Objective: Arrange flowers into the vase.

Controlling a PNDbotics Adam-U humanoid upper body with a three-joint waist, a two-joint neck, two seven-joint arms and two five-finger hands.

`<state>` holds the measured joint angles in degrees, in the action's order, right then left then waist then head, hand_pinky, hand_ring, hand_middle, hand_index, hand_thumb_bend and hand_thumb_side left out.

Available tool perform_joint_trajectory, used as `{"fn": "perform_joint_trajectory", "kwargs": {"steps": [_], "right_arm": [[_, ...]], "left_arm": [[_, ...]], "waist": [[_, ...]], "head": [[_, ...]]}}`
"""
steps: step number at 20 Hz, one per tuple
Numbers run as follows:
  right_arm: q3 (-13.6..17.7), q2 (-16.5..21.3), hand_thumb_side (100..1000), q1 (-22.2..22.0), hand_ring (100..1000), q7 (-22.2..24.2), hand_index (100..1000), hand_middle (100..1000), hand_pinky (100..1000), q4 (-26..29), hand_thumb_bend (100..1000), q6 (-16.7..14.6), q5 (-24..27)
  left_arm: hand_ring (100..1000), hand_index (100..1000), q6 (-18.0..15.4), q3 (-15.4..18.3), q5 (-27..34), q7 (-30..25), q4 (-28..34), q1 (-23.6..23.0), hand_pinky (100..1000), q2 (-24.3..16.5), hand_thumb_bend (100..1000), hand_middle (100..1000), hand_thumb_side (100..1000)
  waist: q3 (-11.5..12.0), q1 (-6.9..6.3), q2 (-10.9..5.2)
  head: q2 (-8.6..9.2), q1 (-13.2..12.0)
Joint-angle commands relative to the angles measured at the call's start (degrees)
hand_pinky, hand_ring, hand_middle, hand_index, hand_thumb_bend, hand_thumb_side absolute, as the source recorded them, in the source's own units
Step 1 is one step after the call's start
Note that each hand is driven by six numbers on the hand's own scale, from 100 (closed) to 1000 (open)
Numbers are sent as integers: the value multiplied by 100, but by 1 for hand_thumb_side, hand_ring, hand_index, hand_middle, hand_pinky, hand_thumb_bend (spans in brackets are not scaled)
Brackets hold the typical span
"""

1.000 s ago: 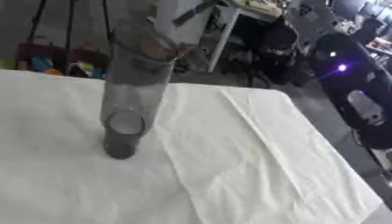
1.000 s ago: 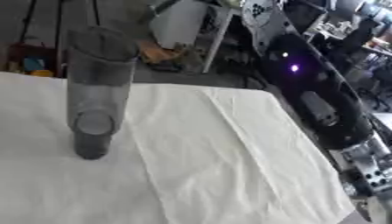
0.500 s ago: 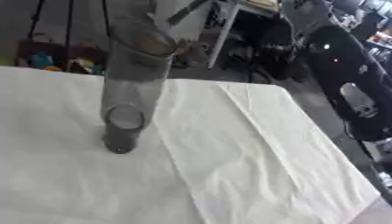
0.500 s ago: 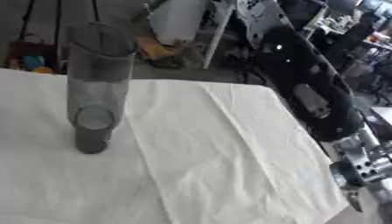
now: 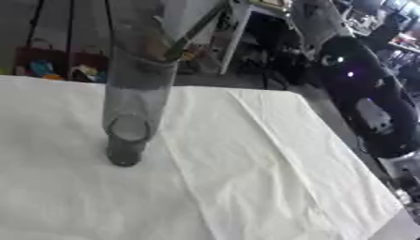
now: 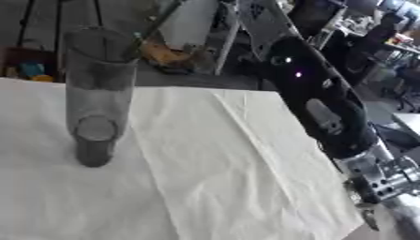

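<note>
Vase: tall smoky-grey clear cylinder vase stands upright on the left part of the table, long axis vertical, mouth at the top, narrow base resting on the cloth.

Stem: thin green flower stem leans out of the vase mouth, slanting up and to the far right; its lower end sits inside the rim. No bloom shows, since the top runs out of frame.

Table: white wrinkled cloth-covered table spreads from the near left to the right edge. No loose flowers lie on the visible cloth.

Right arm: black robot right arm with silver joints comes in along the right side, off the table's right edge, running from near to far.

Right hand: out of frame past the top edge. Cannot tell how far its fingers are spread, but it seems to hold the stem.

Left hand: not seen in either view.

Key relation: the vase lies to the left and somewhat far from the right arm, well apart across the bare cloth. Its opening faces straight up, so any stem must enter from above, roughly along the vertical axis.

Nearer hand: judged to be the right, as the only arm in sight.

Stage: judged partway, with one stem just being put in and more flowers to fetch from out of view.

Risk: a tall narrow vase may tip if knocked near the rim.
</note>
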<state>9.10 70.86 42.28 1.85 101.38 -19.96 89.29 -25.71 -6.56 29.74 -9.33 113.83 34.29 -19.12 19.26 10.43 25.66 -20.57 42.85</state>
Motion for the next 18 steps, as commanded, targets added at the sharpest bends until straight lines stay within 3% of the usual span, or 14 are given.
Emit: {"fn": "perform_joint_trajectory", "kwargs": {"steps": [1, 10, 18], "right_arm": [[156, 162, 315, 113, 100, -99, 100, 100, 100, 366, 443, -58, -25], [191, 124, 311, 74, 100, -438, 100, 100, 100, 986, 443, -484, -76], [89, 3, 325, 165, 100, -627, 100, 100, 100, 1291, 446, -312, 98]], "left_arm": [[757, 930, 11, 31, 26, -14, 76, 48, 771, -52, 100, 843, 843], [757, 930, 17, 22, 31, -35, 76, 57, 771, -50, 100, 842, 845], [756, 929, 19, 5, 39, -54, 76, 90, 771, -35, 100, 843, 846]], "waist": [[-15, -61, -180], [-47, -66, -162], [-24, -57, -127]], "head": [[34, 42], [72, 37], [42, 49]]}}
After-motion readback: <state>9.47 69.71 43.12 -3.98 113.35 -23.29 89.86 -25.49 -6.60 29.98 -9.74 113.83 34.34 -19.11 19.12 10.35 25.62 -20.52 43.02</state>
